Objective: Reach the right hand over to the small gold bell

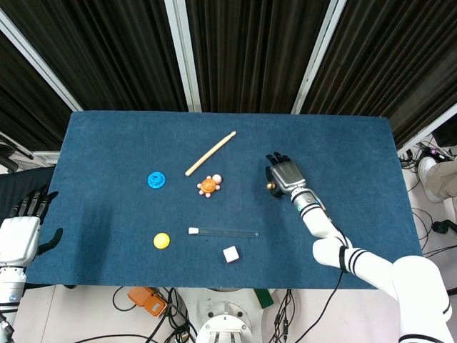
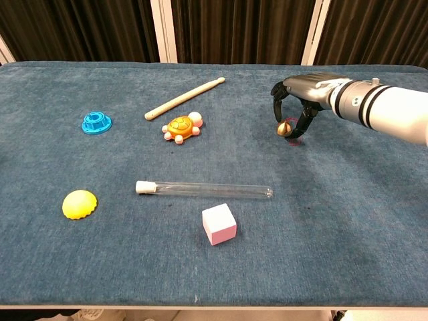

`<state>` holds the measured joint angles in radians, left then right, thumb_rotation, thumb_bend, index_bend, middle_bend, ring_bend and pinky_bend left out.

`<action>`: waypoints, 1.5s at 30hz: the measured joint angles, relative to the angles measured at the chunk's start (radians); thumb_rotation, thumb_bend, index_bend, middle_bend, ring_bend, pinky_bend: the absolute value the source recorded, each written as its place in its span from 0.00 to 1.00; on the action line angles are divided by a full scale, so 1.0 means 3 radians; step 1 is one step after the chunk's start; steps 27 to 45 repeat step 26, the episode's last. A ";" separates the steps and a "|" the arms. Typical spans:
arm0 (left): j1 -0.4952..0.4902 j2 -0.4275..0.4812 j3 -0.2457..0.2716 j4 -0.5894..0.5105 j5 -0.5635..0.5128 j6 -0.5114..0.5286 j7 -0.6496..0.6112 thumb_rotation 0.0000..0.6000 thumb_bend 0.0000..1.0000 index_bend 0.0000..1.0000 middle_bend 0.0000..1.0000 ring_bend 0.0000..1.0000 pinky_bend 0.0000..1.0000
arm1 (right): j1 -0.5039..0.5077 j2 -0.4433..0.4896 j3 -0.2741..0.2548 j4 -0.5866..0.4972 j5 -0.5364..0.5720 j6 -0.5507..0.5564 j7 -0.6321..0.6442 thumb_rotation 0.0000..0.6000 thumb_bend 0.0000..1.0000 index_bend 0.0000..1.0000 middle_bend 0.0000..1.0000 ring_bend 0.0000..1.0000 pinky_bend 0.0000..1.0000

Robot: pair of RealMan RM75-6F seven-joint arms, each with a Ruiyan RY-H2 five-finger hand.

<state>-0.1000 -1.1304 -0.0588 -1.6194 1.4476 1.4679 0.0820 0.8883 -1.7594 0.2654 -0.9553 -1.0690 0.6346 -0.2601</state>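
The small gold bell [image 2: 285, 128] lies on the blue cloth right of centre, its red cord trailing under my right hand [image 2: 299, 94]. That hand hovers directly over the bell with its dark fingers [image 2: 276, 101] curved down around it, apart and holding nothing. From the head view the bell [image 1: 270, 186] peeks out at the left edge of the right hand [image 1: 285, 174]. My left hand [image 1: 25, 225] hangs open off the table's left edge, far from the bell.
On the blue table [image 2: 374, 221] lie an orange turtle toy [image 2: 181, 127], a wooden stick [image 2: 184, 97], a blue ring piece [image 2: 96, 123], a yellow dome [image 2: 79, 204], a glass test tube [image 2: 204, 190] and a pink cube [image 2: 219, 224].
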 measured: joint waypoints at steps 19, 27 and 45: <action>0.0002 0.0004 -0.0008 -0.0007 -0.0069 -0.0026 0.0045 1.00 0.31 0.11 0.00 0.00 0.15 | 0.0054 0.0245 0.0272 -0.0515 -0.0214 0.0600 0.0474 1.00 0.45 0.69 0.14 0.14 0.25; 0.0008 0.0007 -0.0017 -0.0020 -0.0071 -0.0008 0.0060 1.00 0.31 0.11 0.00 0.00 0.15 | -0.0063 0.0503 0.0338 -0.1042 -0.0437 0.0993 0.0673 1.00 0.45 0.69 0.14 0.14 0.25; 0.0008 0.0007 -0.0017 -0.0020 -0.0071 -0.0008 0.0060 1.00 0.31 0.11 0.00 0.00 0.15 | -0.0063 0.0503 0.0338 -0.1042 -0.0437 0.0993 0.0673 1.00 0.45 0.69 0.14 0.14 0.25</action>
